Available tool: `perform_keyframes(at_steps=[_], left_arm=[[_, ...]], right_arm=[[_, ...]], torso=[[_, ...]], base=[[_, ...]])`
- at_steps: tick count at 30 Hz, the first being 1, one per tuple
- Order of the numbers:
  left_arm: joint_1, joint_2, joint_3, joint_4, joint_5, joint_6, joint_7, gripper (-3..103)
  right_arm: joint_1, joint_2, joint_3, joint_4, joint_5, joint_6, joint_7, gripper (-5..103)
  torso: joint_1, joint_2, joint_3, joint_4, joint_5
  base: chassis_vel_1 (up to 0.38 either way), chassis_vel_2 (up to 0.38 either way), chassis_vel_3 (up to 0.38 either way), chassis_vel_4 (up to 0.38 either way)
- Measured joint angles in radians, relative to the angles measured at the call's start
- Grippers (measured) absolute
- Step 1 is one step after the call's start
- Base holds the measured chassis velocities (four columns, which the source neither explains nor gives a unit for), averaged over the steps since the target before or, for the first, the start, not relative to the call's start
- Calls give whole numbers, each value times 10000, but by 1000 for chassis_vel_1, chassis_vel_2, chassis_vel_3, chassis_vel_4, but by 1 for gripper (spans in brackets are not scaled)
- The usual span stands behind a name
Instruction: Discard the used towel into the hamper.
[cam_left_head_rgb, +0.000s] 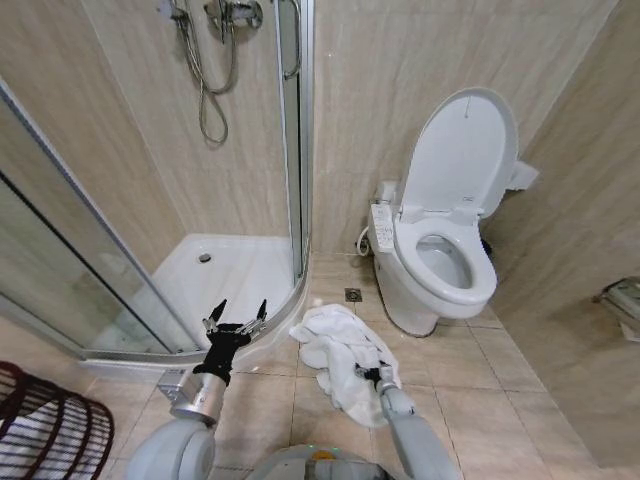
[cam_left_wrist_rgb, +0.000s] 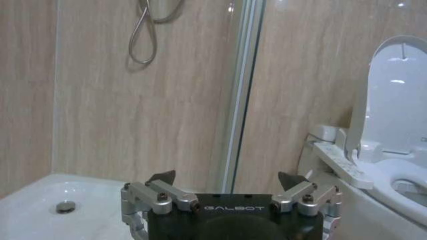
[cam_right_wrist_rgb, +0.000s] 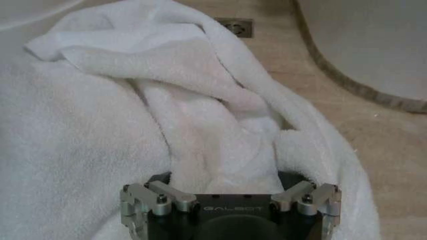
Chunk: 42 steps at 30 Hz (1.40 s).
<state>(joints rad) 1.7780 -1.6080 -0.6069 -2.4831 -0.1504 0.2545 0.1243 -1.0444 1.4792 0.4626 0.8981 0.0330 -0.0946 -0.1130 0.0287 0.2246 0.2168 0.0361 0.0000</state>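
The used towel (cam_left_head_rgb: 335, 350) is white and lies crumpled on the tiled floor between the shower tray and the toilet. My right gripper (cam_left_head_rgb: 370, 374) is pressed down into its near side. In the right wrist view its jaws stand wide, open, with a thick fold of towel (cam_right_wrist_rgb: 200, 100) bunched between them and the fingertips sunk into the cloth. My left gripper (cam_left_head_rgb: 237, 315) hangs open and empty above the shower tray's curved edge, left of the towel; the left wrist view shows the left gripper (cam_left_wrist_rgb: 227, 177) facing the wall. The dark reddish-brown slatted hamper (cam_left_head_rgb: 45, 425) stands at the lower left.
A toilet (cam_left_head_rgb: 440, 260) with its lid up stands right of the towel. The shower tray (cam_left_head_rgb: 225, 275), its glass panels (cam_left_head_rgb: 60, 240) and a metal door frame (cam_left_head_rgb: 298, 150) take up the left. A floor drain (cam_left_head_rgb: 352, 295) sits just beyond the towel.
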Motion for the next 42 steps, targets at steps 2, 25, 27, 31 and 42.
perform_keyframes(at_steps=[2, 25, 27, 31, 42], left_arm=[[0, 0, 0, 0, 0, 0, 0, 100], [0, 0, 0, 0, 0, 0, 0, 100], [1, 0, 0, 0, 0, 0, 0, 100], [0, 0, 0, 0, 0, 0, 0, 100], [0, 0, 0, 0, 0, 0, 0, 100]], right_arm=[[9, 35, 8, -9, 68, 0, -46, 102], [-154, 147, -133, 249, 309, 110, -248, 20], [-185, 123, -132, 310, 383, 140, -250, 17], [-260, 135, -7, 492, 627, 160, -255, 13], [-732, 125, 456, 1303, 683, 806, -318, 13]], torso=[[0, 0, 0, 0, 0], [1, 2, 2, 2, 1], [1, 2, 2, 2, 2], [1, 2, 2, 2, 2], [1, 2, 2, 2, 2]], base=[[0, 0, 0, 0], [0, 0, 0, 0], [0, 0, 0, 0], [0, 0, 0, 0], [0, 0, 0, 0]])
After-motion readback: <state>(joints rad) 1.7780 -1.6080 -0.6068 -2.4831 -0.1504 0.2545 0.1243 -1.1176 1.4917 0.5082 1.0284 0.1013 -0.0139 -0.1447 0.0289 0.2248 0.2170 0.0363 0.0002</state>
